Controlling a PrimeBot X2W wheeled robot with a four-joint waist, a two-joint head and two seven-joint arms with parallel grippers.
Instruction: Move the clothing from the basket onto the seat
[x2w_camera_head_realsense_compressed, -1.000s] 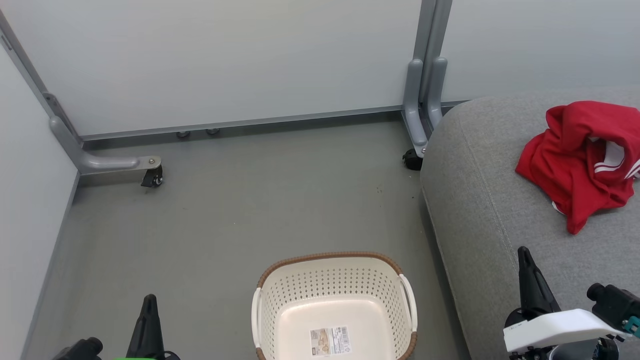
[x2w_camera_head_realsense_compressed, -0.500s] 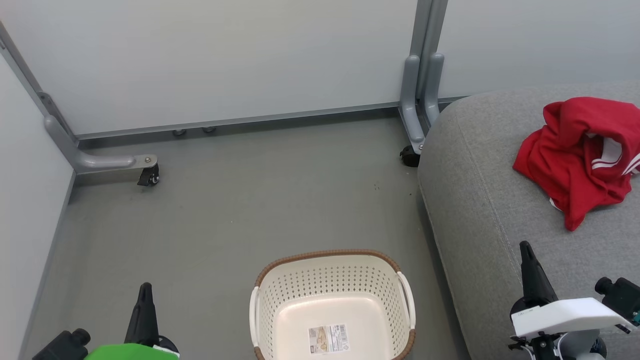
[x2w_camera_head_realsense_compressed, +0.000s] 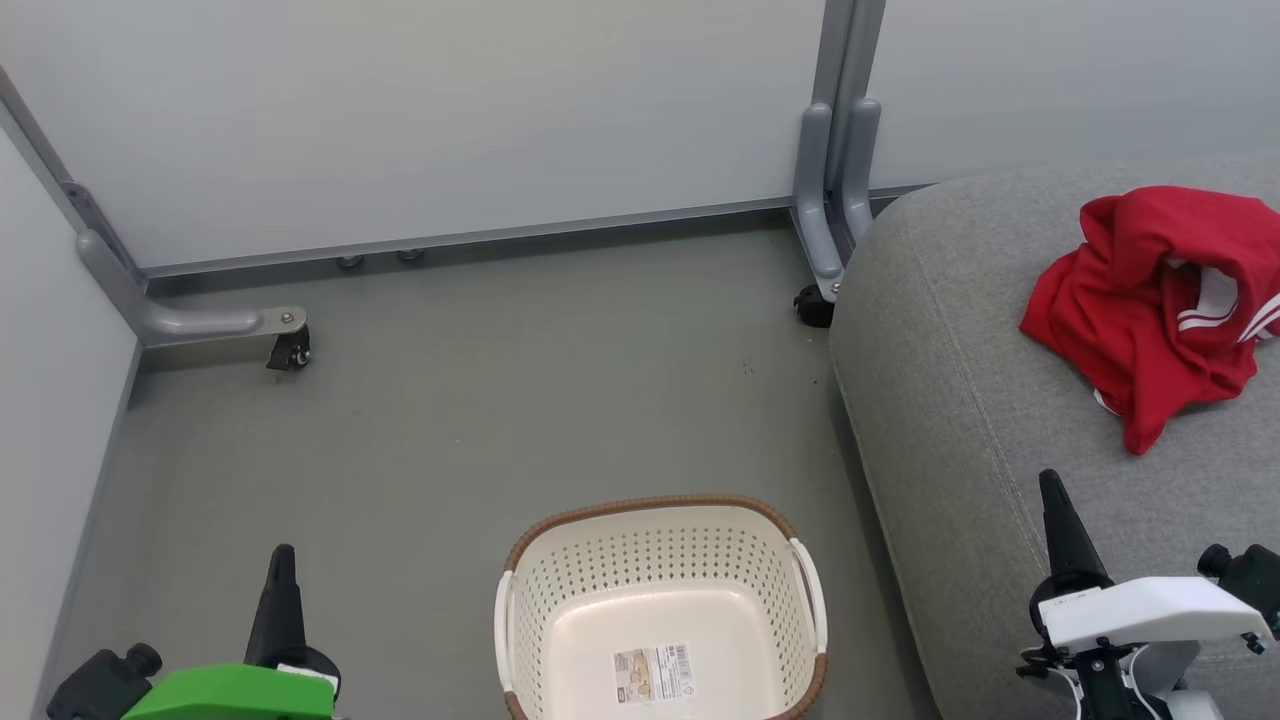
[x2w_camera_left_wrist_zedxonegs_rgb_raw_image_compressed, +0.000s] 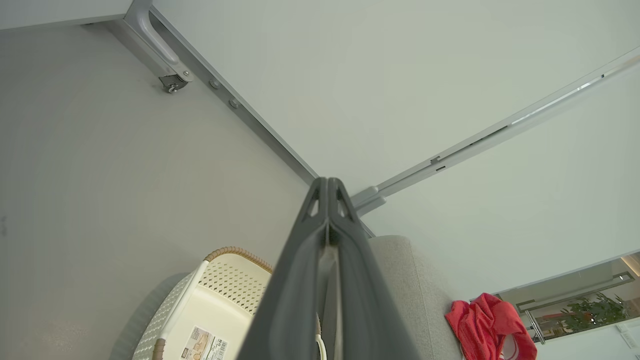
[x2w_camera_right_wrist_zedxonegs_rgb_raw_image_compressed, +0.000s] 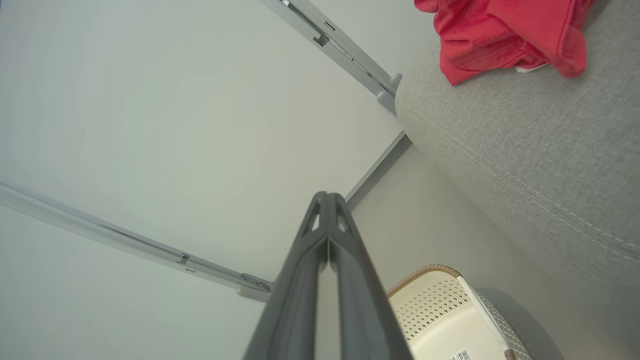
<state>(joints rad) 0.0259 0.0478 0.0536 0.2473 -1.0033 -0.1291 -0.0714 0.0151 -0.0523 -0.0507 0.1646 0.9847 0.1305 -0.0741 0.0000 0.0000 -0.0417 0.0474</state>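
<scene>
The red clothing (x2w_camera_head_realsense_compressed: 1160, 300) lies bunched on the grey seat (x2w_camera_head_realsense_compressed: 960, 420) at the right, white stripes showing at its right side. The cream basket (x2w_camera_head_realsense_compressed: 660, 560) with a brown rim stands on the floor at bottom centre, holding just a label on its bottom. My left gripper (x2w_camera_head_realsense_compressed: 281, 556) is shut at the lower left, left of the basket. My right gripper (x2w_camera_head_realsense_compressed: 1050, 482) is shut over the seat's front part, below the clothing. The wrist views show each pair of fingers pressed together, left gripper (x2w_camera_left_wrist_zedxonegs_rgb_raw_image_compressed: 328, 182) and right gripper (x2w_camera_right_wrist_zedxonegs_rgb_raw_image_compressed: 326, 196), with the clothing (x2w_camera_left_wrist_zedxonegs_rgb_raw_image_compressed: 485, 325) (x2w_camera_right_wrist_zedxonegs_rgb_raw_image_compressed: 505, 35), the seat (x2w_camera_left_wrist_zedxonegs_rgb_raw_image_compressed: 420, 300) (x2w_camera_right_wrist_zedxonegs_rgb_raw_image_compressed: 525, 140) and the basket (x2w_camera_left_wrist_zedxonegs_rgb_raw_image_compressed: 220, 290) (x2w_camera_right_wrist_zedxonegs_rgb_raw_image_compressed: 440, 310) behind.
Pale partition panels (x2w_camera_head_realsense_compressed: 450, 120) close the back and left. Their grey feet carry castors (x2w_camera_head_realsense_compressed: 288, 352) (x2w_camera_head_realsense_compressed: 812, 308) on the grey floor (x2w_camera_head_realsense_compressed: 480, 400) between basket and panels.
The head camera has shifted, so the scene slid slightly left and up. Both arms show more at the bottom edge. Clothing and basket stay put.
</scene>
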